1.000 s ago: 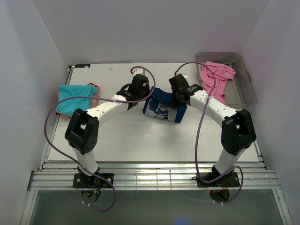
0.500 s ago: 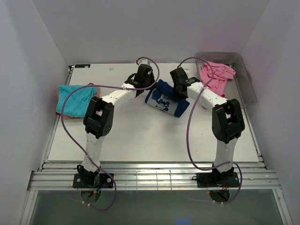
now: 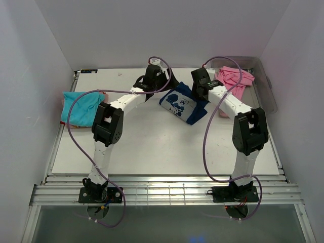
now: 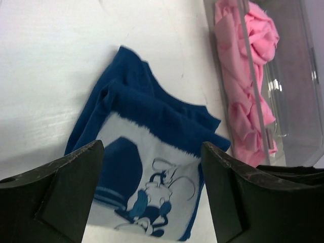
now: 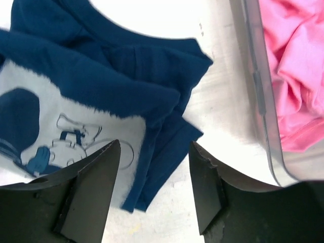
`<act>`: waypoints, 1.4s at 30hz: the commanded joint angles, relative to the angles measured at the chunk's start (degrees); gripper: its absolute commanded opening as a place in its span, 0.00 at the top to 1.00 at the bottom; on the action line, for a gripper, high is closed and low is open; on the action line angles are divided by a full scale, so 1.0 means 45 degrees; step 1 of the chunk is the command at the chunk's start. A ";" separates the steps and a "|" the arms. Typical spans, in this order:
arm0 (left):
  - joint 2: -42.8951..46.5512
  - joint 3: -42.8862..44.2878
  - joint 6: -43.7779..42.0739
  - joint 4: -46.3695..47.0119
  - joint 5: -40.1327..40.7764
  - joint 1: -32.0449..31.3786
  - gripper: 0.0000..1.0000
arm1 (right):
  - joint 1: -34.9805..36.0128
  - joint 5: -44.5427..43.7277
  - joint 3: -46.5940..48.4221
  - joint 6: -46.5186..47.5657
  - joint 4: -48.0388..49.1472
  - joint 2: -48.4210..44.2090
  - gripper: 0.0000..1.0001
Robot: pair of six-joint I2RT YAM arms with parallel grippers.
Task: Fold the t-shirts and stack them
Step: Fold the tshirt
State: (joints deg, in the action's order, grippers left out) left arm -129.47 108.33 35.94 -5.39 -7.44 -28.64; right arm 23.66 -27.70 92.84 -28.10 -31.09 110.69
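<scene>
**Fig.** Top view plus both wrist views, one moment.

**(a)** L gripper (image 3: 153,76): upper centre of the top view, just left of the navy tee (image 3: 183,104). In my L wrist view its fingers (image 4: 55,192) fill the two bottom corners. They are spread wide, w/ nothing btwn them. The tee lies on the table beyond the gap.

**(b)** R gripper (image 3: 201,81): upper centre-right of the top view, at the tee's upper right edge, btwn tee and tub (image 3: 268,98). In my R wrist view both fingers sit along the bottom edge, also parted and holding nothing. The L gripper doesn't touch the cloth; I can't tell whether the R gripper does.

**(c)** Navy tee: bunched into a rough, tilted block on the table (image 3: 152,147), upper centre of the top view, btwn the two grippers. A white printed panel w/ a blue cartoon graphic faces up. Navy folds crowd along its upper side. In the R wrist view a navy flap sticks out toward the lower centre of the frame.

**(d)** Pink tee (image 3: 234,80): upper right of the top view, crumpled in the clear tub. Part of it hangs at the tub's left wall; I can't tell whether inside or over it. It is near the navy tee but apart from it.

**(e)** Turquoise tee (image 3: 81,107): far left of the top view, at the table's left edge. It lies roughly flat, well apart from both grippers and from the other tees.
</scene>
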 commanded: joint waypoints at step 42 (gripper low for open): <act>1.1407 -1.1377 -0.0547 -0.1576 0.2689 0.0330 0.14 | 0.2708 0.6625 -0.1522 0.1812 0.0424 0.1771 0.92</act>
State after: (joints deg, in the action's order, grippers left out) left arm -81.60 59.59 33.43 -10.66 4.01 -27.53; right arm 33.15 -0.38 92.05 -19.20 -26.92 122.30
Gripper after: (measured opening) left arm 0.862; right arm 0.078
